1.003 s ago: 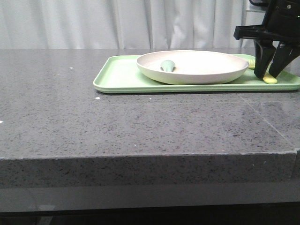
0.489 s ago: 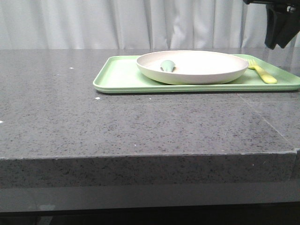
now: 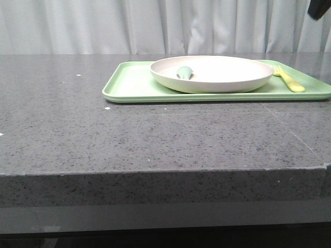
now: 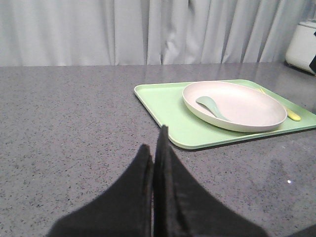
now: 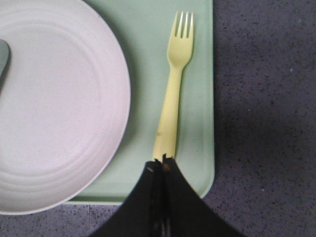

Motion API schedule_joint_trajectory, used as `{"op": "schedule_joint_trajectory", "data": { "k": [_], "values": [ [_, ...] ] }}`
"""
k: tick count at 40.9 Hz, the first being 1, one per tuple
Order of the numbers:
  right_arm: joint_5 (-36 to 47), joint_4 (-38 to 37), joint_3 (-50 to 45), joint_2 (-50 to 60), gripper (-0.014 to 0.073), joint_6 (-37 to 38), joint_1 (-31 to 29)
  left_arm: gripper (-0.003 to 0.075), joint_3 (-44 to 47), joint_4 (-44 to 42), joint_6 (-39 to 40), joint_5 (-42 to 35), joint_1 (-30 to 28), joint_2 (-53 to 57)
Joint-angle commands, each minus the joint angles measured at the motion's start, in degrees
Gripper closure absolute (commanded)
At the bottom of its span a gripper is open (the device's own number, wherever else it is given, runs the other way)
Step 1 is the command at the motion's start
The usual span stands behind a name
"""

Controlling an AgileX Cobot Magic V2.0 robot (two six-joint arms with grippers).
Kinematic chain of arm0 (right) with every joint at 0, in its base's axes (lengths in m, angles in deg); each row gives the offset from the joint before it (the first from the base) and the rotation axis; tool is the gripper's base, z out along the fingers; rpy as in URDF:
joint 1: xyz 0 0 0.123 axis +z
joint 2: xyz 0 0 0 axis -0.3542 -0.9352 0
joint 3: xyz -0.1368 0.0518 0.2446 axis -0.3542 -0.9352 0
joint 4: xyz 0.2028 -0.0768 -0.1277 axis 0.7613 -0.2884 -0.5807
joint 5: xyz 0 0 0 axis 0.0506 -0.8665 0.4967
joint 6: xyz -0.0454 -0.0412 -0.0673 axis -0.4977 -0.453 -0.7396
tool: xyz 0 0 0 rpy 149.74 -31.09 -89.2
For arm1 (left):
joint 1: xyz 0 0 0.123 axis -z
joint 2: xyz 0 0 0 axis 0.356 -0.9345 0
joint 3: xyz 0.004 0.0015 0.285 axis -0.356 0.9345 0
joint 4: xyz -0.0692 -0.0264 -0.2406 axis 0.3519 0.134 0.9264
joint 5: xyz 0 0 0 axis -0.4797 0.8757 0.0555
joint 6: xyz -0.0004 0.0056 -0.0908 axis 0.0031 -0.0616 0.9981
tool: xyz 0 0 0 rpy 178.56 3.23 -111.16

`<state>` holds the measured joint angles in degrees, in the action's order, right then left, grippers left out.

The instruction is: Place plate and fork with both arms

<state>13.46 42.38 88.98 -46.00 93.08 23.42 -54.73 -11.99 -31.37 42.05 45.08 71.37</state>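
On the tray (image 5: 200,74), right of the plate (image 5: 54,103): fork (image 5: 172,94), handle pointing at the right gripper (image 5: 163,168) overhead, closed and empty; left gripper (image 4: 154,158) closed, empty, farther.

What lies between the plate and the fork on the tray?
Nothing: a bare strip of the tray separates the plate from the fork, which do not touch. The right wrist view shows it best.

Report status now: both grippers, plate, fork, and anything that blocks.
Left gripper shut, empty, short of the tray. Right gripper shut, empty, above the fork. Fork beside plate on tray. Teal spoon in plate.
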Motion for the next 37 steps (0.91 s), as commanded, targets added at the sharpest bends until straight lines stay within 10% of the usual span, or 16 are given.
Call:
{"op": "schedule_joint_trajectory", "data": {
  "k": [1, 37],
  "values": [
    [0.89, -0.43, 0.96, 6.66, 0.0707, -0.61, -0.30, 0.0738, -1.54, -0.10, -0.14, -4.30, 0.43, -0.65],
    [39.49, -0.48, -64.14, 69.48, 0.0707, -5.63, -0.20, 0.0738, -1.54, -0.10, -0.14, -4.30, 0.43, -0.65]
  ]
}}
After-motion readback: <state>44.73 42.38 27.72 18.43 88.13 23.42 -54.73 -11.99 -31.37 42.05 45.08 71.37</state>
